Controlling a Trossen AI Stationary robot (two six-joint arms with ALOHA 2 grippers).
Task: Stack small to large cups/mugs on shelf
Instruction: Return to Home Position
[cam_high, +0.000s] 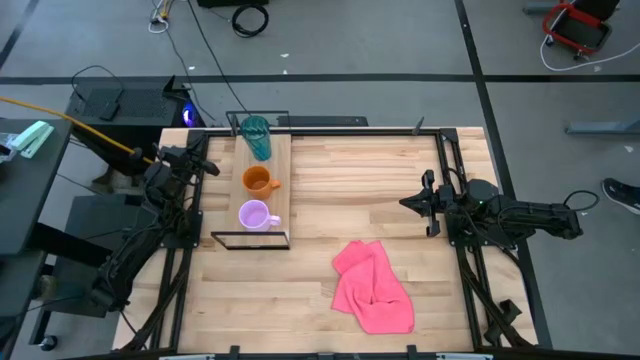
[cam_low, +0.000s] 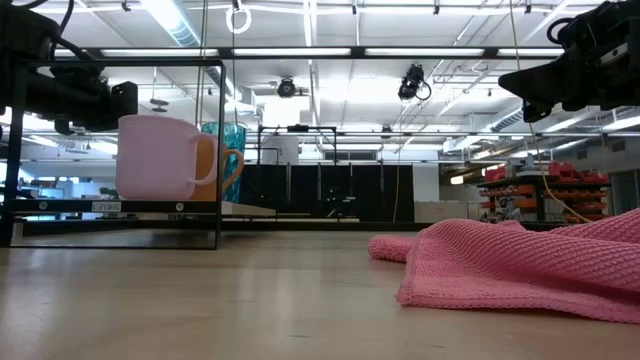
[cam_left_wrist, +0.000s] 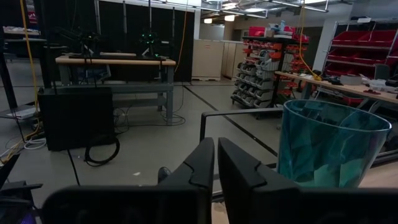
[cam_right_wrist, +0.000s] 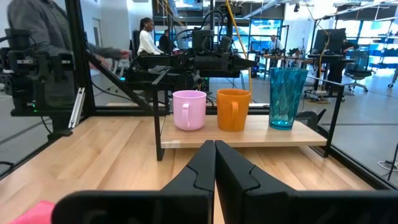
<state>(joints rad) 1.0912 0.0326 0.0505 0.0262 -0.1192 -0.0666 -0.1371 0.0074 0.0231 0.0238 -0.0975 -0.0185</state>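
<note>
So, looking straight down: your shelf (cam_high: 283, 160) sits on the 9 o'clock side of the table (cam_high: 350, 170), with its long side running from 12 to 6. All three cups are on it in one line. The teal tumbler (cam_high: 256, 136) is at the 12 o'clock end, the orange mug (cam_high: 257, 181) is in the middle, and the lilac mug (cam_high: 253, 215) is at the 6 o'clock end. They're all upright, and the right wrist view shows small gaps between them, so nothing's touching. Both mug handles point toward 3 o'clock.

Your left gripper (cam_high: 210, 166) hangs at the shelf's 9 o'clock, over the table edge, about level with the gap between the tumbler and the orange mug. Its fingers are pinched together with nothing in them.

Your right gripper (cam_high: 405, 203) is over at the table's 3 o'clock side, aimed toward 9 and well apart from the shelf. It's also closed on nothing. The low view shows both arms up off the wood.

There's also a crumpled pink cloth (cam_high: 372, 287) lying at about 5 o'clock on the table.
</note>
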